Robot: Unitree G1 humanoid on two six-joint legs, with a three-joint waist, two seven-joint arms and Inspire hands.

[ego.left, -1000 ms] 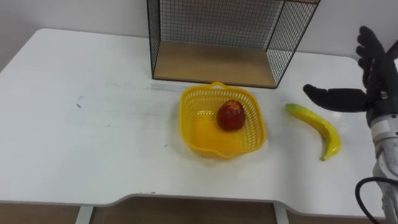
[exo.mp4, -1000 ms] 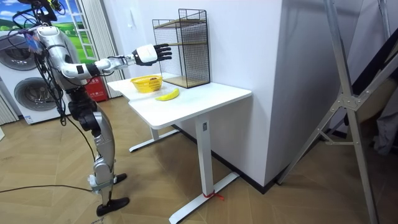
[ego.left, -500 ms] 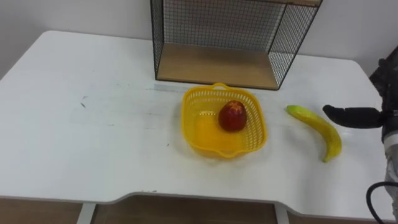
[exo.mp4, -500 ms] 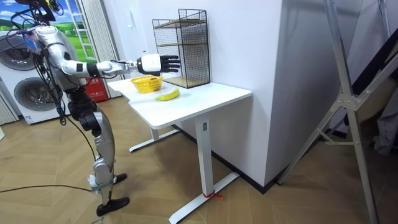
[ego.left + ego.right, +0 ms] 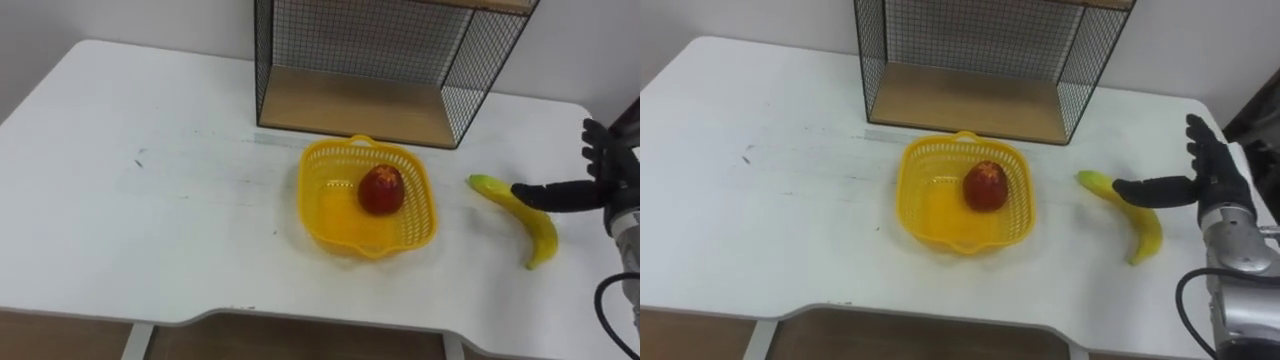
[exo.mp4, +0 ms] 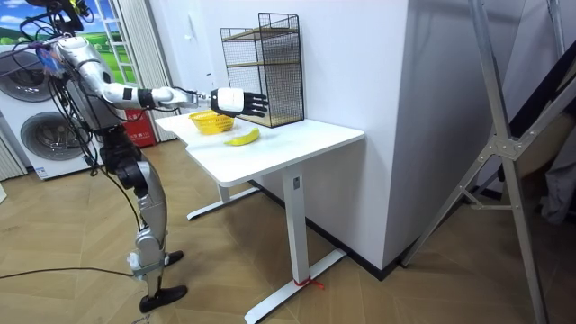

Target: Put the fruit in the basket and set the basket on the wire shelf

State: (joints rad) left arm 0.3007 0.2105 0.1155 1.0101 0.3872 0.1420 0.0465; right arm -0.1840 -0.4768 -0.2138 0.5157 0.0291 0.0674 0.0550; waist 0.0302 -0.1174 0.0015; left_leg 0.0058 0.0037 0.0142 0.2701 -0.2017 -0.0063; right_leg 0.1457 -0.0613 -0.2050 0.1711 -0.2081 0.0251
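- At the middle of the white table [image 5: 150,230] sits the yellow basket [image 5: 335,208], with a red fruit [image 5: 381,190] lying inside it toward its 3 o'clock wall.
- At 12 o'clock from the basket, just beyond its rim, stands the wire shelf [image 5: 360,105], with a wooden floor and its front open.
- At 3 o'clock from the basket, apart from it, a banana [image 5: 540,225] lies on the table, outside the basket.
- The right robot hand [image 5: 1217,190] comes in from 3 o'clock with fingers spread and straight. Its thumb reaches across the banana's upper part, and I cannot tell whether they touch.
- In the room view, the robot stands at the table's long front side, one arm stretched level over the tabletop.
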